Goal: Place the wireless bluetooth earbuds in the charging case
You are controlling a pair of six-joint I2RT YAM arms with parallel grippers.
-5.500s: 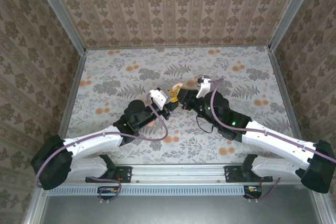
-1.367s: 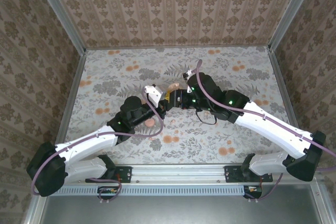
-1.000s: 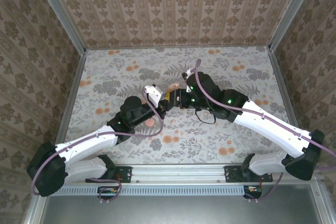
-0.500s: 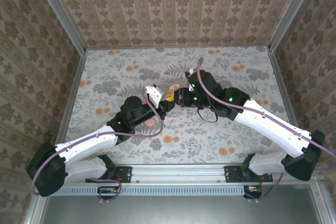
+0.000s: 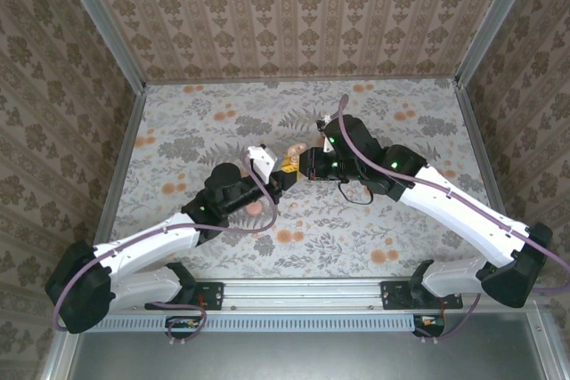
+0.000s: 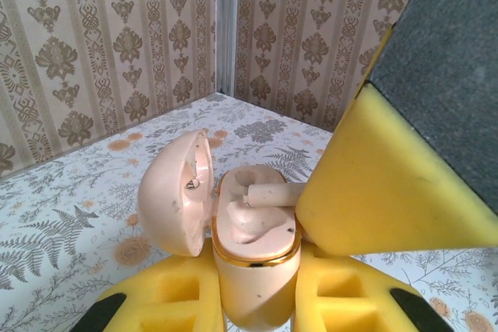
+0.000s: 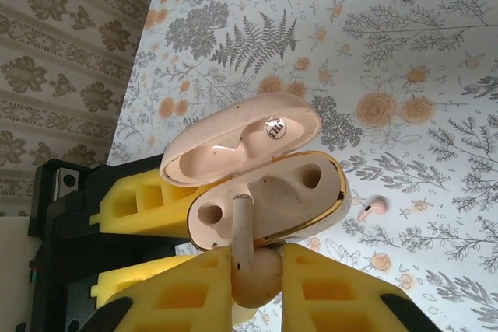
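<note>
You are looking into a lab test cell: patterned wallpaper panels (image 5: 294, 15) are boxing in the floral table (image 5: 205, 122) on three sides, aluminium posts (image 5: 101, 24) are rising from its far corners, and a metal mounting rail (image 5: 303, 294) is running along its near edge.

Arm links: white shells, left arm (image 5: 147, 251), right arm (image 5: 463, 211)
Joints: black housings; green lights on right arm
Cables (image 5: 341, 113): purple, looping along each arm
Fingers (image 7: 179, 293): yellow foam with square pockets

charging case (image 7: 272, 192) in left end effector (image 6: 254, 295) | earbud (image 7: 250, 271) at its opening | other earbud (image 7: 373, 207) on table (image 7: 436, 75)
</note>
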